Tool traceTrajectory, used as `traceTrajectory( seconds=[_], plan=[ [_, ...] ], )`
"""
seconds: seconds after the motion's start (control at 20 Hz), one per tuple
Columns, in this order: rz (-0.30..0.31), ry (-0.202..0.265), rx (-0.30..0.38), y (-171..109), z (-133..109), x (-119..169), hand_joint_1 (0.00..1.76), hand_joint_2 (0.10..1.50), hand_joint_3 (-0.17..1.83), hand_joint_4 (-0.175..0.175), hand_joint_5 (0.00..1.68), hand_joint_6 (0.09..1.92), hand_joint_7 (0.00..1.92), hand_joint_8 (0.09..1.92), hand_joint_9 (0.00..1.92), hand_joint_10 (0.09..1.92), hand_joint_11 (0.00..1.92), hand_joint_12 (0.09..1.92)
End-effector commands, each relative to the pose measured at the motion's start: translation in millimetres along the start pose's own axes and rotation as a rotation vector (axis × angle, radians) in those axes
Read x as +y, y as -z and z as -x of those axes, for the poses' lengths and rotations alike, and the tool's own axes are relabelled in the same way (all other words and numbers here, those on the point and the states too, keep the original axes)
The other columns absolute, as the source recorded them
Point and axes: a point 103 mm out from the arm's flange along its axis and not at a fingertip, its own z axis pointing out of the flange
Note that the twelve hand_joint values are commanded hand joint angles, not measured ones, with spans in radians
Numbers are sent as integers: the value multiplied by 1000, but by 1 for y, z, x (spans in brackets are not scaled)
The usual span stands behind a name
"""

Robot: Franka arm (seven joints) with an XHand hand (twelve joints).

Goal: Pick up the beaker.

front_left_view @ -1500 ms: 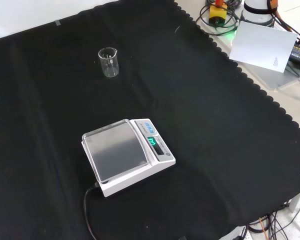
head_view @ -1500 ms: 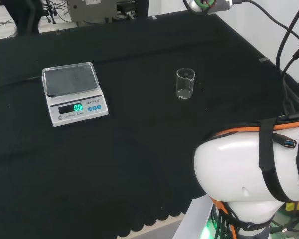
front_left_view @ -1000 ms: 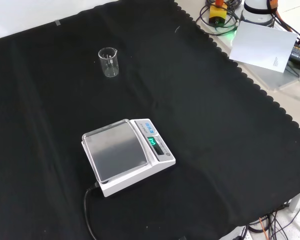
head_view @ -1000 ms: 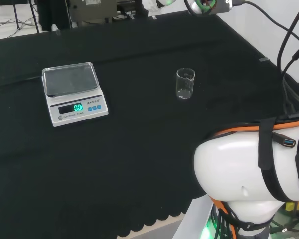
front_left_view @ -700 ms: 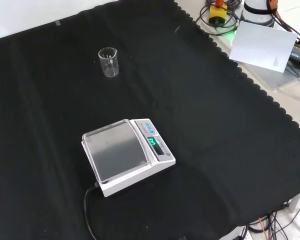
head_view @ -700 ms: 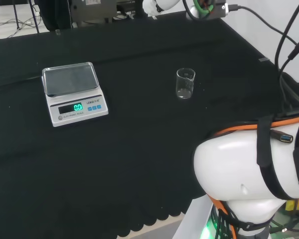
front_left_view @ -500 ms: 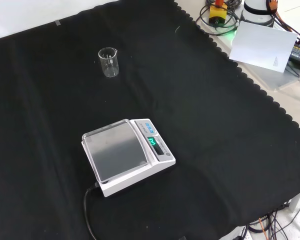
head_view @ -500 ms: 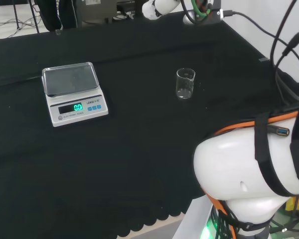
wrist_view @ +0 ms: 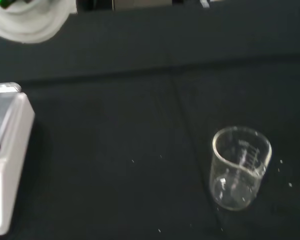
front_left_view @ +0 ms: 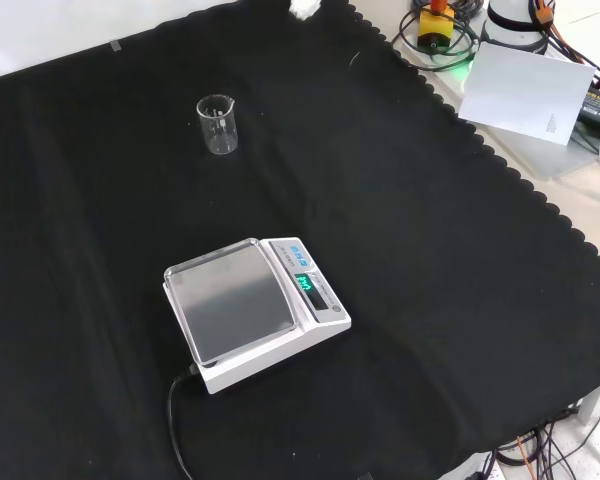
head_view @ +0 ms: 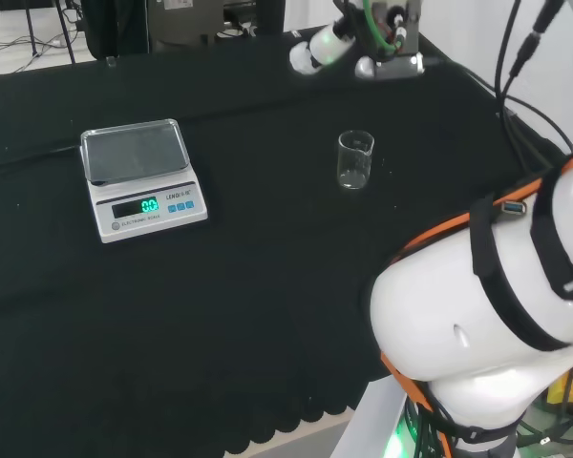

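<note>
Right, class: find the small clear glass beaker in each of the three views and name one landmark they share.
Head view: the small clear glass beaker stands upright right of centre.
Front view: the beaker stands upper left.
Wrist view: the beaker is close and large.
Shared landmark: the white electronic scale.

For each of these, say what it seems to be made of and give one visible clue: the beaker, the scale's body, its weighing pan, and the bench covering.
Beaker: clear glass or plastic; the cloth shows through it.
Scale body: white, probably moulded plastic, smooth.
Weighing pan: looks like brushed metal, grey with a dull sheen.
Bench covering: matte black cloth with a scalloped edge.
</note>
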Motion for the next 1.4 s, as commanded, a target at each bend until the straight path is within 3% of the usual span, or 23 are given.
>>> traceTrajectory(
  seconds=[0.05,0.35,0.6,0.85,1.4],
  plan=[
    [-58,-46,39,-56,41,31,709,609,381,67,80,87,0,555,164,852,0,1389],
    [-128,-52,73,-106,47,40,691,606,378,72,70,87,0,484,138,858,0,1370],
    [-73,-40,72,-136,42,43,678,603,369,80,38,87,0,433,111,861,0,1333],
    [-77,-58,99,-162,43,50,674,604,359,83,19,87,0,402,83,861,0,1284],
    [-194,-82,66,-225,54,85,670,608,347,86,13,87,0,344,64,863,0,1257]
  ],
)
